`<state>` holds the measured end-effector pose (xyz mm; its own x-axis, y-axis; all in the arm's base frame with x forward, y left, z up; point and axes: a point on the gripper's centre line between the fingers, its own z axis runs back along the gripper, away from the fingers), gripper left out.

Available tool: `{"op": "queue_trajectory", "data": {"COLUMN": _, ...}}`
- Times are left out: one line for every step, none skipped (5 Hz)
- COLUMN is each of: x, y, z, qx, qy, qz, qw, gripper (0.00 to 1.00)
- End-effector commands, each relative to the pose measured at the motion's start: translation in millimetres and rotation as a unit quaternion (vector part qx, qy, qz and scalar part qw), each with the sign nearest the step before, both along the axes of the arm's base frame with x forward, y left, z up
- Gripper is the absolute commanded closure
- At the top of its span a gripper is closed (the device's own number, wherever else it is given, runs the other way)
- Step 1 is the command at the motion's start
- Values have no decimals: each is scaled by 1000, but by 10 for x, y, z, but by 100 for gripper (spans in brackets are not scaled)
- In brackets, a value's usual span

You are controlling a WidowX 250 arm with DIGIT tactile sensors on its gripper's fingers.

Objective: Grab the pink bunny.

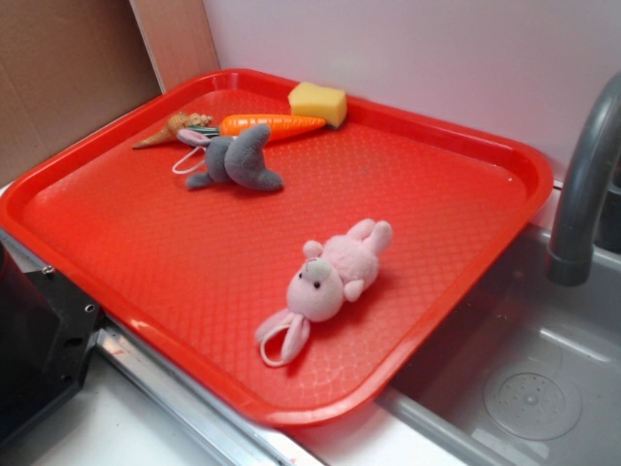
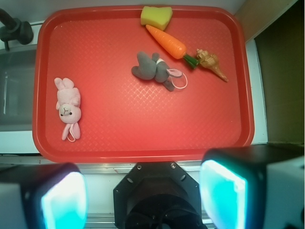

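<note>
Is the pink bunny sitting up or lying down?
Lying down. The pink bunny is flat on the red tray, face up, ears trailing.

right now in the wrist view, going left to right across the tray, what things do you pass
pink bunny → grey bunny → carrot → brown toy. The yellow sponge is left out: it spans the grey bunny and the carrot's tip, so its place is unclear.

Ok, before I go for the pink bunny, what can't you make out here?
- Gripper: wrist view, fingertips cut off by the bottom edge and blurred.
- Arm: exterior view, mostly outside the left edge.
- Small tan toy beside the carrot: too small to identify in the exterior view.
- Pink bunny: underside hidden against the tray.
</note>
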<state>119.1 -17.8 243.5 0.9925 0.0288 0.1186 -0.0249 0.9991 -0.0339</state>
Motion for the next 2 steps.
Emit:
{"op": "queue_trajectory", "data": {"x": 0, "y": 0, "z": 0, "qx": 0, "qy": 0, "qz": 0, "qw": 1000, "gripper": 0}}
{"op": "queue_trajectory", "data": {"x": 100, "y": -97, "z": -75, "qx": -6, "qy": -24, "qz": 61, "qw": 998, "gripper": 0}}
